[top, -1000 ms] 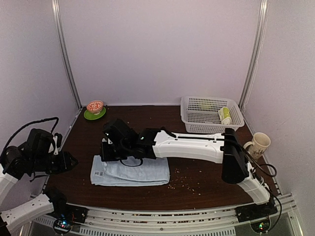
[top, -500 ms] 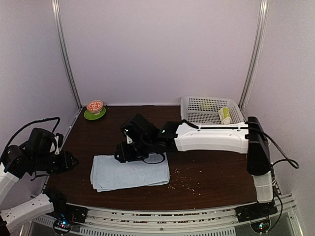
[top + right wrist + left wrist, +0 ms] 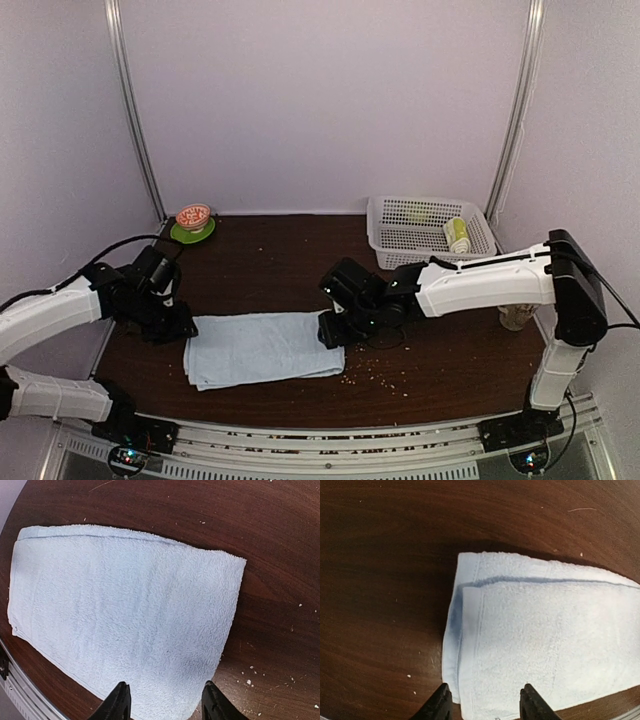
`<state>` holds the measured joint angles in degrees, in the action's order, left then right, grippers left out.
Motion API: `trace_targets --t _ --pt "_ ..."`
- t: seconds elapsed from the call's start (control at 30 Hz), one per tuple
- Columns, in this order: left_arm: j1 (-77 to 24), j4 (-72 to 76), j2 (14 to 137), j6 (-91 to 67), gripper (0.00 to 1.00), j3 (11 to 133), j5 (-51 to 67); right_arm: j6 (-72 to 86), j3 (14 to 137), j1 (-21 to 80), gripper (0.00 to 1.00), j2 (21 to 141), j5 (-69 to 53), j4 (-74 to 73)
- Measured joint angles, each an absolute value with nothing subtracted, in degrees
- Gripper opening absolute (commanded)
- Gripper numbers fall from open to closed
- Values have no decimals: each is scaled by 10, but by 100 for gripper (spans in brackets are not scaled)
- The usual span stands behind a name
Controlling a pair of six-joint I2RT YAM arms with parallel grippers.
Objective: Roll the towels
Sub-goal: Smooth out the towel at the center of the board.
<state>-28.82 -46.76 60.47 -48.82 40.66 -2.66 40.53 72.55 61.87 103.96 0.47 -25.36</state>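
You have a dark brown wood-grain table. A folded pale-blue towel lies flat near its front edge, left of center, its layered edges showing at the left end. Pale crumbs are scattered just off its right end. At the far right you see a white perforated basket, at the far left a green saucer, and by the right edge a partly hidden mug.

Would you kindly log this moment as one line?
blue towel: flat, not rolled | left gripper: open, over left end | right gripper: open, over right end
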Motion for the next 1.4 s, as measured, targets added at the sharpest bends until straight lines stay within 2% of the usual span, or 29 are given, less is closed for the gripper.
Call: trace_targets --t 0.2,0.53,0.93,1.13,1.27,1.4 --pt "-277 -422 724 -478 45 431 -42 415 722 601 51 1039 29 -241" --pt "-277 -373 785 -468 41 428 -20 410 723 591 41 1084 8 -249" --pt "-291 -375 700 -468 42 423 3 375 684 594 38 1080 69 -367" --pt "-291 -391 657 -468 42 425 -5 376 641 594 47 1011 86 -404" --pt "-291 -399 627 -468 42 425 -10 374 732 600 53 1009 78 -416" --pt "-291 -412 603 -468 43 425 -12 368 925 630 57 1115 85 -432"
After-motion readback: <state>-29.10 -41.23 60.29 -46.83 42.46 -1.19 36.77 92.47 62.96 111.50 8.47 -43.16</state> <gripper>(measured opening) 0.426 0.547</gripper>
